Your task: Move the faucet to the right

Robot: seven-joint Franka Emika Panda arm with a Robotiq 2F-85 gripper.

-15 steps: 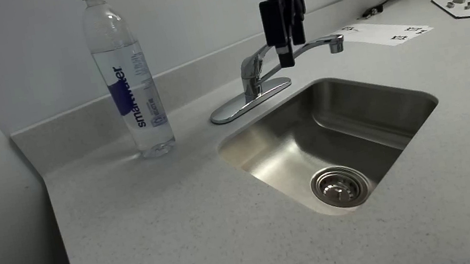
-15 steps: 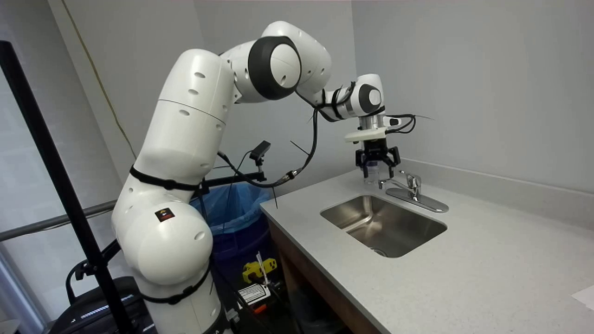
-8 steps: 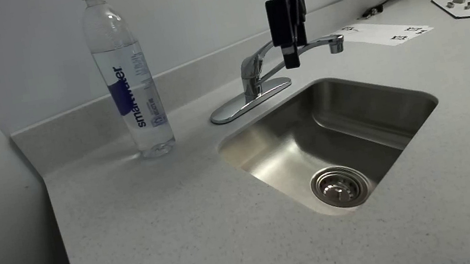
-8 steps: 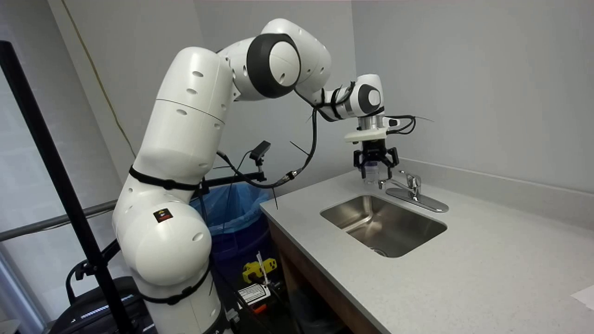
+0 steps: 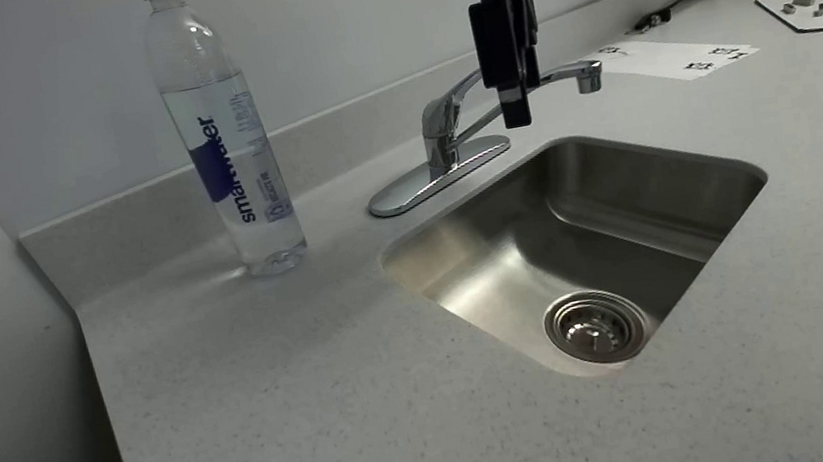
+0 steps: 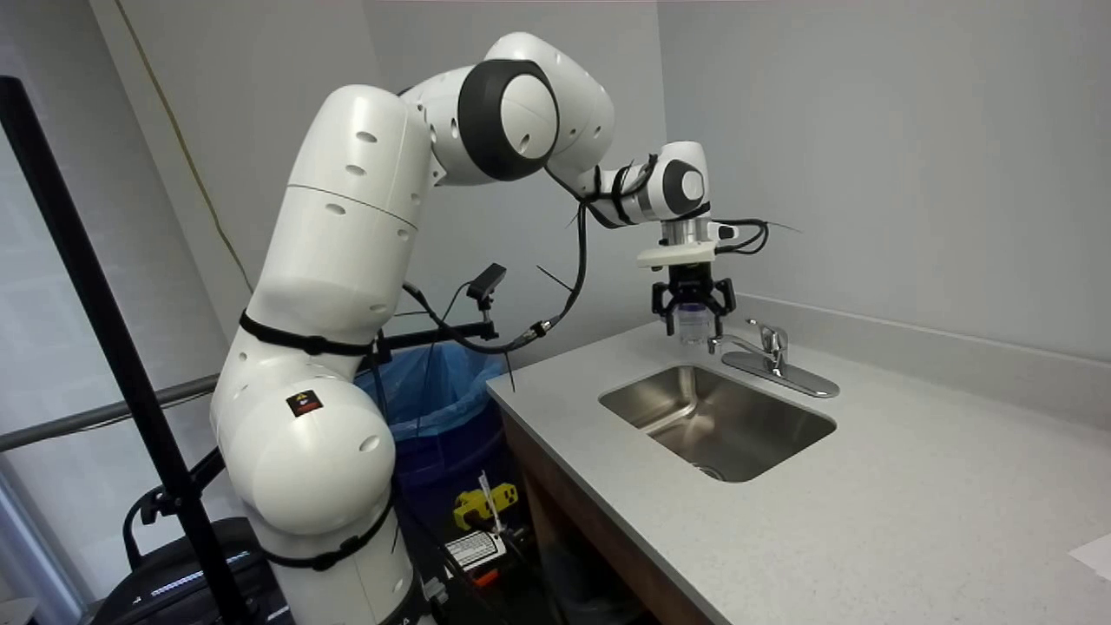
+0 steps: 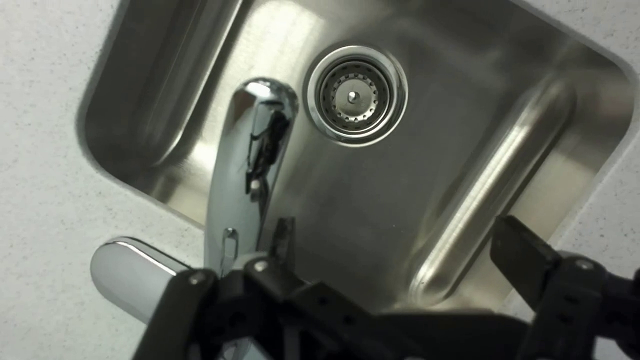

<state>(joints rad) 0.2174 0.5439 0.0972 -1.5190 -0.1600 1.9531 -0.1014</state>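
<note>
The chrome faucet (image 5: 439, 130) stands behind the sink, its oval base plate on the counter and its slim spout reaching sideways. It also shows in an exterior view (image 6: 774, 347). My gripper (image 5: 518, 117) hangs pointing down in front of part of the spout. In an exterior view my gripper (image 6: 694, 332) has its fingers apart, one fingertip close to the spout's end; I cannot tell whether they touch. In the wrist view the faucet's lever (image 7: 240, 185) lies left of my open gripper (image 7: 394, 226). Nothing shows between the fingers. The spout is visible in that view.
A tall clear water bottle (image 5: 232, 160) stands near the backsplash, left of the faucet. It shows behind my gripper in an exterior view (image 6: 693, 323). The steel sink (image 6: 729, 434) is sunk into the counter. Paper sheets (image 5: 671, 58) lie farther along.
My gripper has shifted slightly sideways, rightward in one exterior view and leftward in the other. It stays open. The faucet and the bottle have not moved.
</note>
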